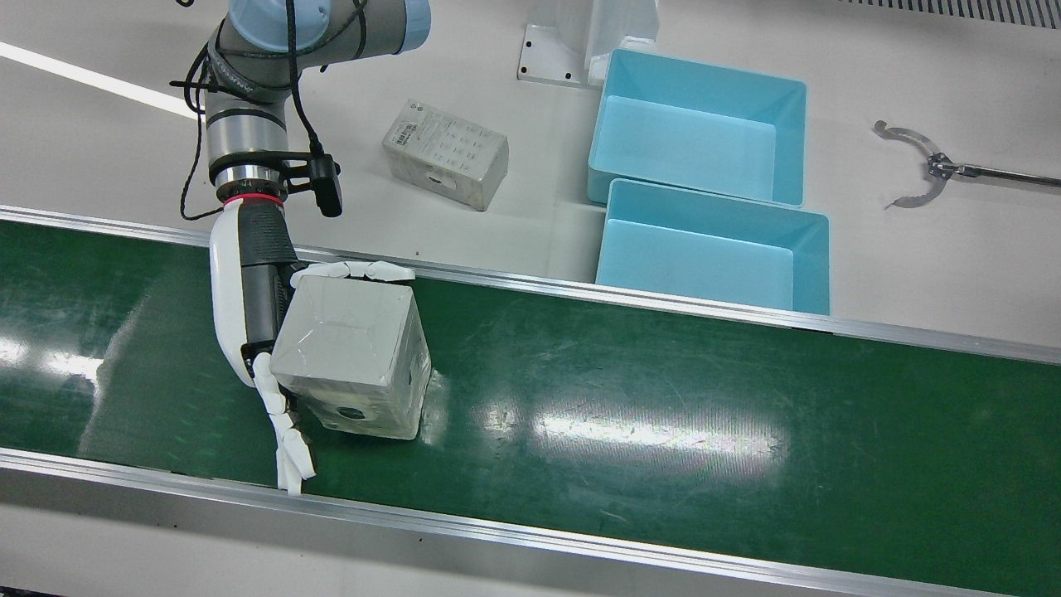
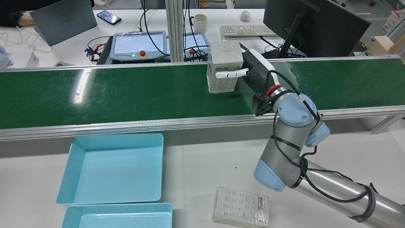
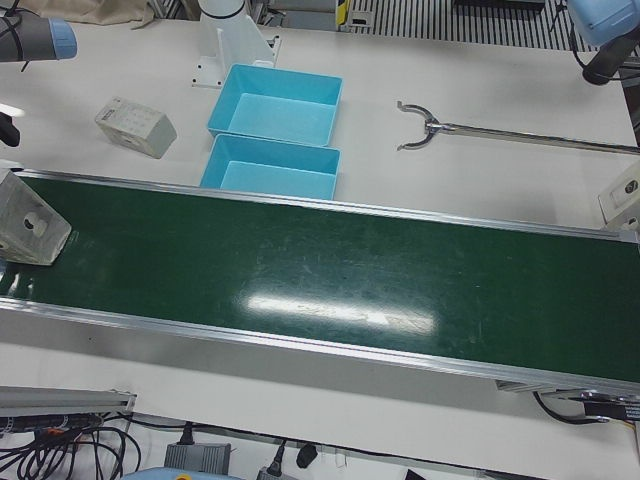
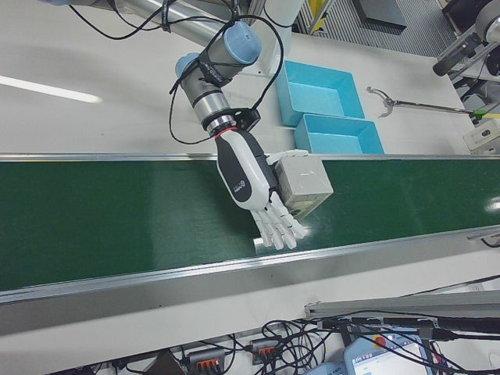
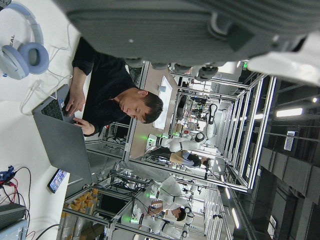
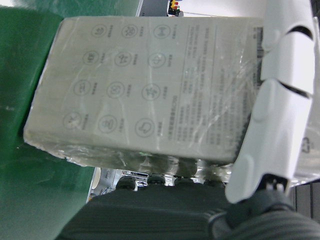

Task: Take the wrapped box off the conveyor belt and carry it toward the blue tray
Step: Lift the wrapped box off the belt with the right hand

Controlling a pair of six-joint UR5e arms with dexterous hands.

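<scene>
The wrapped box (image 1: 352, 348), grey under clear film, is tilted low over the green conveyor belt (image 1: 663, 398); I cannot tell whether its lower edge touches. My right hand (image 1: 257, 298) is shut on it: palm against its side, thumb (image 1: 356, 269) on the far face, fingers (image 1: 286, 448) stretched along the near face. The box also shows in the rear view (image 2: 223, 63), the right-front view (image 4: 303, 183) and the right hand view (image 6: 140, 90). Two blue trays (image 1: 704, 75) (image 1: 721, 215) sit beyond the belt. The left hand view shows mostly the room, with the dark underside of my left hand (image 5: 175, 30) across the top.
A second, flat wrapped box (image 1: 445, 153) lies on the white table between the right arm's base and the trays. A metal reacher tool (image 1: 920, 166) lies right of the trays. Aluminium rails (image 1: 580, 290) edge the belt. Desks with monitors stand behind the conveyor (image 2: 246, 30).
</scene>
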